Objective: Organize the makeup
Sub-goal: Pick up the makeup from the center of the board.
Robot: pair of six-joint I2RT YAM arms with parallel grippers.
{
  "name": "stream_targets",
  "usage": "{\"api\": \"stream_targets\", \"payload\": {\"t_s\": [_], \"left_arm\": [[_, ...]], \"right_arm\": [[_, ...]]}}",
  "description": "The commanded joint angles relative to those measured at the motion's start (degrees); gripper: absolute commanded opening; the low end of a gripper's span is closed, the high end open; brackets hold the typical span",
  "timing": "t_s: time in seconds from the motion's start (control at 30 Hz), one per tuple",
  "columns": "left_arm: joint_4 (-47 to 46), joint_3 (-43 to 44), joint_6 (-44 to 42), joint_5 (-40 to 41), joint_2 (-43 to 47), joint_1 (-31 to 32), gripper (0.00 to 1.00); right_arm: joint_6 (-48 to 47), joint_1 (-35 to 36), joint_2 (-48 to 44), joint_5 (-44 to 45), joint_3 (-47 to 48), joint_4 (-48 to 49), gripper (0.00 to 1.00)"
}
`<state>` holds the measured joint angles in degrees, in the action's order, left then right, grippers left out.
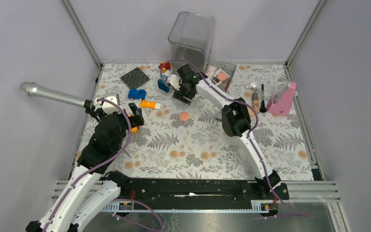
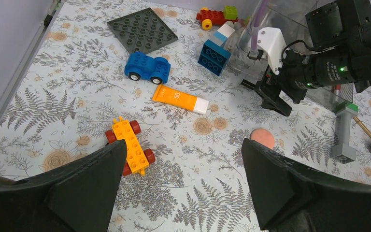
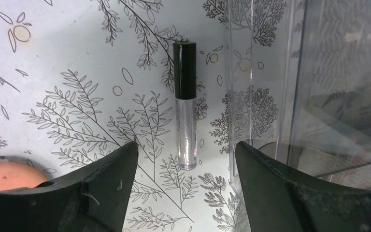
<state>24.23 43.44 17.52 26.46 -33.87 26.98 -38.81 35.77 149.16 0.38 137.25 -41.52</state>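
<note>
R fingers are standing wide apart, gripping nothing, hovering low over the fern-print table. Btwn them and just ahead, a clear lip-gloss tube w/ black cap is lying flat at frame centre, cap pointing to the top edge. It's touching neither finger. A clear plastic bin is standing just right of the tube, its wall running down the frame's right half. Something coral-pink and rounded is peeking out at lower left behind one finger; can't tell what it is.

L fingers are also spread apart and carrying nothing, filling both bottom corners of the left wrist view. An orange block car w/ red wheels is sitting just above the lower-left finger. Above that, mid-frame, an orange tube w/ white cap is lying at a slant. Further up are a blue toy car and a dark grey studded plate. A coral-pink round disc is lying right of centre, near the right arm's tip. A grey tube w/ green cap is lying by the right edge.

In the top view a clear palette w/ pink shades is resting just right of the bin's base. A tan item and a black brush are lying beside a pink wedge-shaped stand at upper right. A silver pole is poking in from the left.
</note>
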Motion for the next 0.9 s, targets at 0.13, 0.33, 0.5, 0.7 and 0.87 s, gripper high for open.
{"api": "stream_targets", "payload": {"t_s": [0.13,0.33,0.5,0.7,0.87], "left_arm": [[-2.6,0.2,-0.6,0.9,-0.4,-0.8,0.99],[-2.6,0.2,-0.6,0.4,-0.8,-1.1,0.99],[-2.6,0.2,-0.5,0.4,-0.7,-1.1,0.99],[-2.6,0.2,-0.5,0.1,-1.0,-1.2,0.99],[-2.6,0.2,-0.5,0.1,-1.0,-1.3,0.99]], "right_arm": [[-0.2,-3.3,3.6,-9.4,5.5,-7.1,0.80],[2.9,-4.2,5.8,-16.7,6.5,-9.0,0.77],[4.6,-4.7,8.1,-19.0,8.6,-10.7,0.75],[5.6,-4.8,8.8,-20.2,8.5,-11.3,0.63],[6.1,-4.8,8.9,-19.7,8.6,-11.3,0.39]]}}
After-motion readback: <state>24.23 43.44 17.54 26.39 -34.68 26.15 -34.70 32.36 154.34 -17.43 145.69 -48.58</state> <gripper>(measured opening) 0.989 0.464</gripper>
